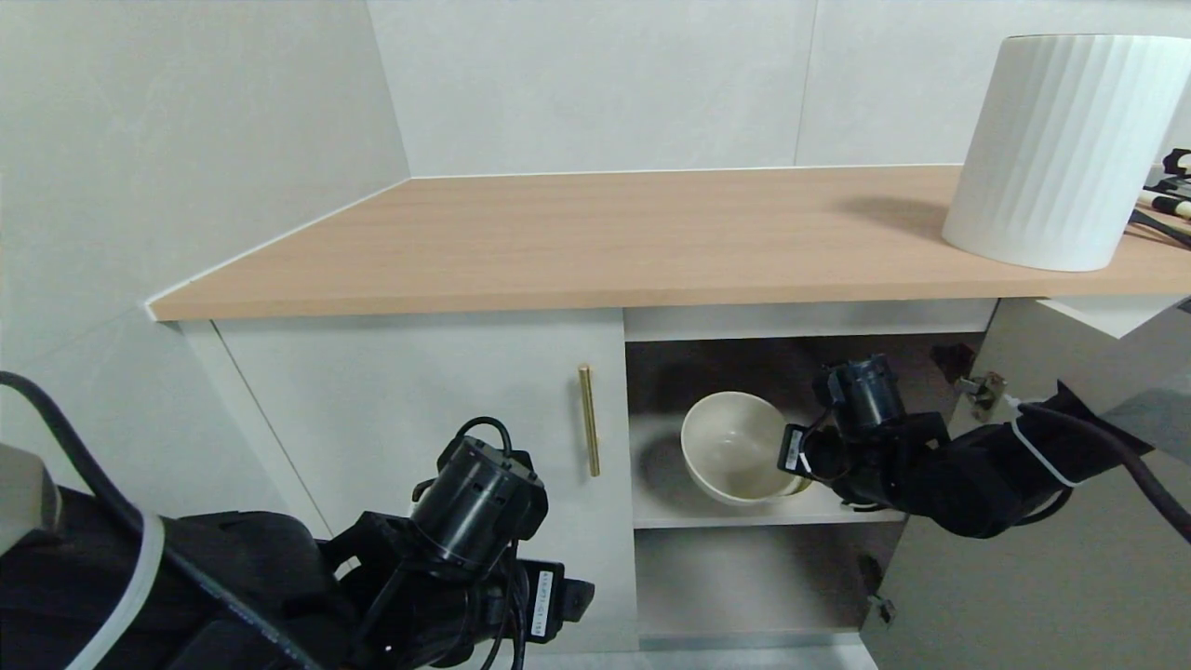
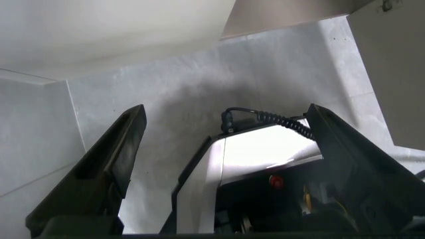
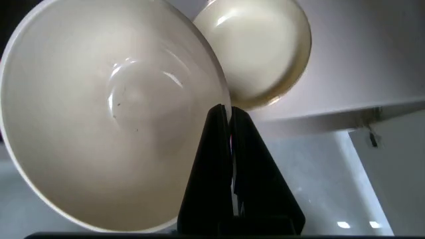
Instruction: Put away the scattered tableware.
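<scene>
**While the right arm holds a bowl inside the open cupboard, the left hangs low with jaws wide**

Where the right-hand cupboard door [image 1: 1014,568] stands swung open, the right gripper [image 1: 796,462] sits inside the compartment, just above the upper shelf [image 1: 670,515]. Its jaws are pinched narrowly on the rim of a cream bowl [image 1: 733,445], gripping that rim on the bowl's right side. The bowl is tipped up on edge, its hollow facing out of the cupboard and slightly left. Its lowest edge lies close over the shelf, though whether it touches cannot be told.

From the right wrist camera, the two dark fingers [image 3: 214,153] close together over the bowl's [image 3: 113,113] rim. A smaller cream dish [image 3: 265,50] lies just to the right of the bowl, near the shelf's front edge. In the head view only a sliver of that dish [image 1: 796,485] peeks out beside the gripper, on the shelf.

The left gripper [image 2: 226,113] is down in front of the closed left door [image 1: 409,400], well apart from the bowl. Its jaws are spread wide with nothing between them. That door carries a slim brass handle [image 1: 589,421] near its right edge.

Above runs a wooden countertop [image 1: 595,242]. A tall white ribbed container [image 1: 1061,149] stands at its right end, with a few cables and small items [image 1: 1168,200] just beyond it
</scene>
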